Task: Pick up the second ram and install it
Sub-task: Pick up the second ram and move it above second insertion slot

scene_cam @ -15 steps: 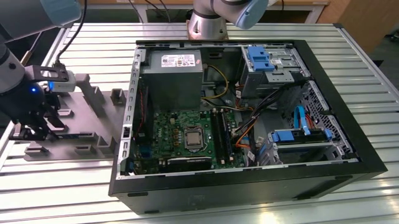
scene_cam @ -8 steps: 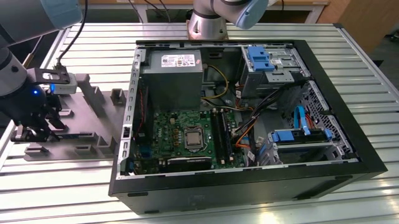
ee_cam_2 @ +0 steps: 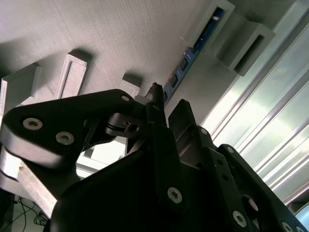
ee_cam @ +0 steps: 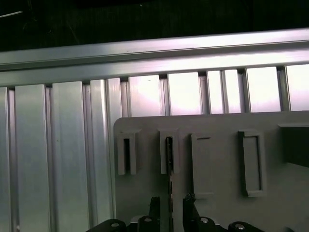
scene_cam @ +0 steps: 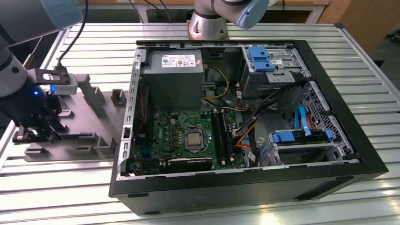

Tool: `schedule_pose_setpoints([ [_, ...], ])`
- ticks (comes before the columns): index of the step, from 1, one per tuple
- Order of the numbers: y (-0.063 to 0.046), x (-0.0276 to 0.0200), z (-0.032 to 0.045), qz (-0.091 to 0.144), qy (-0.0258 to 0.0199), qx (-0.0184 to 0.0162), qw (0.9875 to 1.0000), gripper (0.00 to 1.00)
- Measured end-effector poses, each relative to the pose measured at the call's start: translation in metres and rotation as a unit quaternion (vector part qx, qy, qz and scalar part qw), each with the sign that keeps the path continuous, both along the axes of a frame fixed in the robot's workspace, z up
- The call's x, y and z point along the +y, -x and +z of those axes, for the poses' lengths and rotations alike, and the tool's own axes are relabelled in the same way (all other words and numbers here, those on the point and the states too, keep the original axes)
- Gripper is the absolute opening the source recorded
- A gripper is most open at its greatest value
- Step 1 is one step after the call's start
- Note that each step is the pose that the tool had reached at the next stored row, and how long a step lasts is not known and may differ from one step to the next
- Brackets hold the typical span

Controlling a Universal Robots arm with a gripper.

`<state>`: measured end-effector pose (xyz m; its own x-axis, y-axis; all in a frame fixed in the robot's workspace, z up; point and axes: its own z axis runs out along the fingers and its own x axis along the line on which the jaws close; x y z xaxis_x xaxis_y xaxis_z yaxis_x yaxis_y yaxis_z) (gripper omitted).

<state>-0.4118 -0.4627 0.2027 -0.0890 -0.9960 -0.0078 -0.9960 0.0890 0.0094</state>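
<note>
**A:** Where's the second ram (ee_cam: 169, 159)?

**B:** It stands on its long edge in a narrow slot of the grey holder plate (ee_cam: 217, 130). Its far end sits in a raised block near the plate edge closest to the table's edge. In the second wrist view the ram (ee_cam_2: 186, 63) shows as a blue strip. The plate lies on the slatted table (scene_cam: 206, 206), at the exterior view's left of the open computer case (scene_cam: 250, 187).

**A:** And the gripper (ee_cam: 172, 198)?

**B:** It's low over the plate with its jaws apart, one finger on each side of the ram's near part. As far as I can see, it isn't pinching.

**A:** How will the ram handle?

**B:** I'd judge it light, thin and stiff, but fragile, with chips on the faces and contacts along the lower edge. The best hold is on the two flat faces near the top edge, square and gentle, because a skewed pinch could jam it in the slot
</note>
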Motion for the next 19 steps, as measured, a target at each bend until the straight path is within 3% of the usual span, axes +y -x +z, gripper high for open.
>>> schedule_pose_setpoints([
  [11,-0.001,0.0004,-0.0109,0.000,0.0000,0.0001,1.0000,0.32],
  [19,-0.001,0.0004,-0.0134,0.000,-0.0046,0.0002,1.0000,0.32],
])
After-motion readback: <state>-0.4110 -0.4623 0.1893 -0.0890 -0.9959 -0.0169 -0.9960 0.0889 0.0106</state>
